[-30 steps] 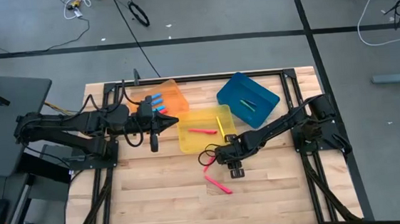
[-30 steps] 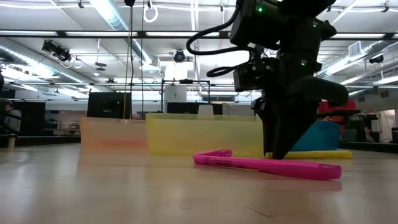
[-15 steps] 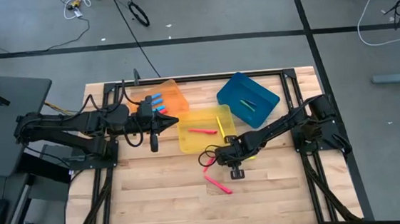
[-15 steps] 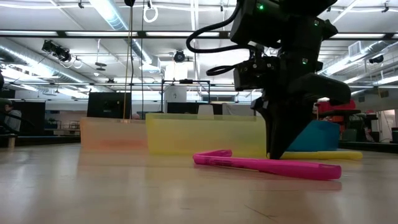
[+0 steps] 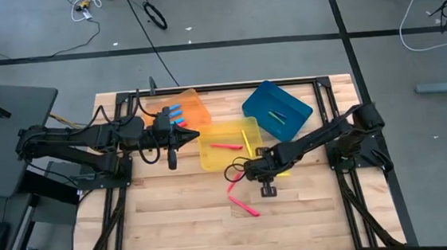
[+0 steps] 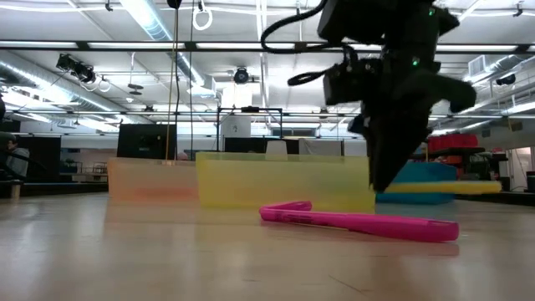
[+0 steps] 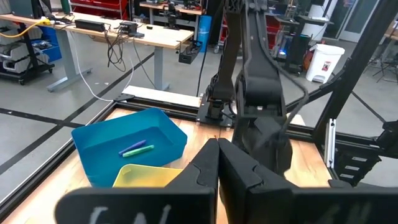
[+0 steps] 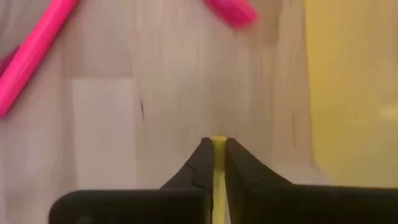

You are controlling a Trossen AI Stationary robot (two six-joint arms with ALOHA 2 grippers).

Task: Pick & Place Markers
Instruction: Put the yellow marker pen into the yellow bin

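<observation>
Wooden boards make up the table, and two pink markers lie on it near the front. A second ago the right gripper stood open over a yellow marker. Now its fingers pinch the pen and lift it clear. It goes in the yellow tray just behind, I think. The left gripper waits, closed and empty, beside the orange tray.

- High view: straight down over the whole counter.
- Low view: at counter level, facing the room.
- Wrist views: close, looking past each claw.
- High and low views share the yellow tray.
</observation>
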